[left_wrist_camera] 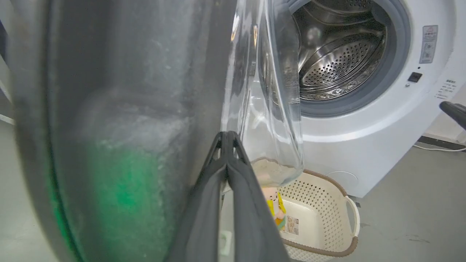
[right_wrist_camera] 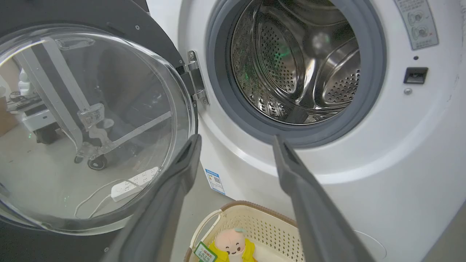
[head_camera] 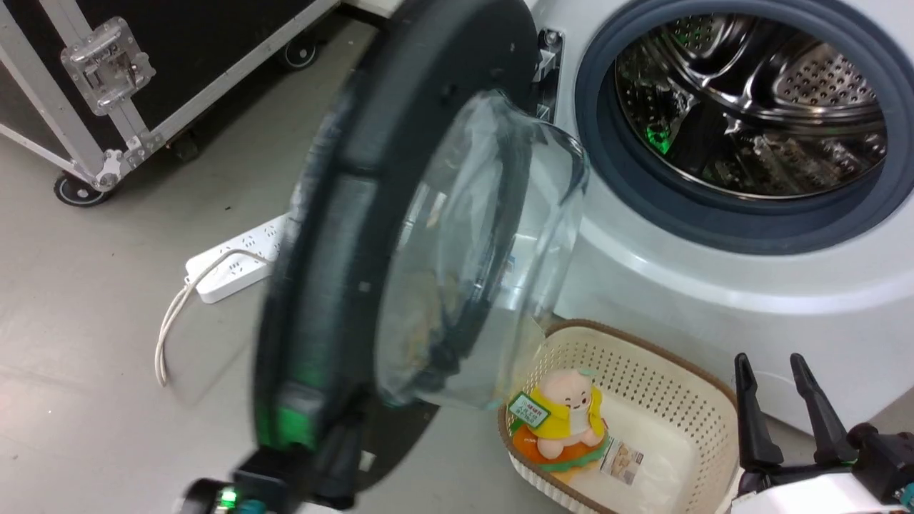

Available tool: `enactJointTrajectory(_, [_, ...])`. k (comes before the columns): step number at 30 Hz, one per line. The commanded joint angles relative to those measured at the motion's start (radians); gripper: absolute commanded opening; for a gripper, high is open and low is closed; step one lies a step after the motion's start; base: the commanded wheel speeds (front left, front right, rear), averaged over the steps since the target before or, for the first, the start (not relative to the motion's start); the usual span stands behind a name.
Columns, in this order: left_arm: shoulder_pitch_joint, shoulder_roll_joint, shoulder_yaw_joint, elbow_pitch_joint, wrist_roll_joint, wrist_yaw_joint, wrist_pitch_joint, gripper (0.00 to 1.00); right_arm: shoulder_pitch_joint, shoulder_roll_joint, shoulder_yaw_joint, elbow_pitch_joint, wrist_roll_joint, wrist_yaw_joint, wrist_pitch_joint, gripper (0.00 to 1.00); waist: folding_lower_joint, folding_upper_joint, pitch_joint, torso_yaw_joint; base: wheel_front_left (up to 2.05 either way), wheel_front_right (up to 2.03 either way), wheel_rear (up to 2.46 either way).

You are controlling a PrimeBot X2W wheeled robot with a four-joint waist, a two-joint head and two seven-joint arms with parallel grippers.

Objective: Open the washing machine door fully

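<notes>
The washing machine door (head_camera: 335, 235), a black ring with a bulging glass bowl (head_camera: 485, 250), stands swung out from the white washing machine (head_camera: 714, 285), roughly edge-on and blurred in the head view. The grey gasket and steel drum (head_camera: 750, 100) are exposed. My left gripper (left_wrist_camera: 227, 136) is shut, its tips pressed together against the door's inner face (left_wrist_camera: 127, 109) beside the glass. In the head view it sits low at the door's rim (head_camera: 339, 457). My right gripper (right_wrist_camera: 236, 142) is open, apart from the door (right_wrist_camera: 91, 127), facing the drum opening; the head view has it at the lower right (head_camera: 785, 400).
A cream perforated basket (head_camera: 643, 371) holding a plush toy (head_camera: 564, 421) sits on the floor below the drum opening. A white power strip (head_camera: 235, 264) with its cord lies left of the door. A black wheeled flight case (head_camera: 143, 71) stands at the far left.
</notes>
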Motion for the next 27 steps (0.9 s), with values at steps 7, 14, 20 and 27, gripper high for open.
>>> enactJointTrajectory(7, [-0.039, 0.032, 0.167, 0.058, -0.075, 0.044, -0.064, 0.00, -0.007, 0.001, -0.010, -0.012, -0.041, 0.001, -0.004, 1.00, -0.0001, 0.0000, 0.052, 0.002, 0.00, 0.00, 0.00])
enactJointTrajectory(14, [-0.130, 0.083, 0.289, 0.172, -0.140, 0.037, -0.105, 0.00, 0.018, 0.001, -0.042, -0.045, -0.073, 0.001, 0.000, 1.00, -0.0001, 0.0000, 0.109, 0.002, 0.00, 0.00, 0.00])
enactJointTrajectory(20, [-0.232, 0.152, 0.405, 0.323, -0.192, 0.026, -0.159, 0.00, 0.006, -0.015, -0.051, -0.103, -0.093, 0.001, 0.041, 1.00, -0.0001, 0.0000, 0.173, -0.035, 0.00, 0.00, 0.00])
enactJointTrajectory(27, [-0.340, 0.216, 0.451, 0.489, -0.231, -0.021, -0.196, 0.00, -0.006, -0.029, -0.059, -0.145, -0.100, 0.001, 0.072, 1.00, -0.0001, 0.0000, 0.213, -0.061, 0.00, 0.00, 0.00])
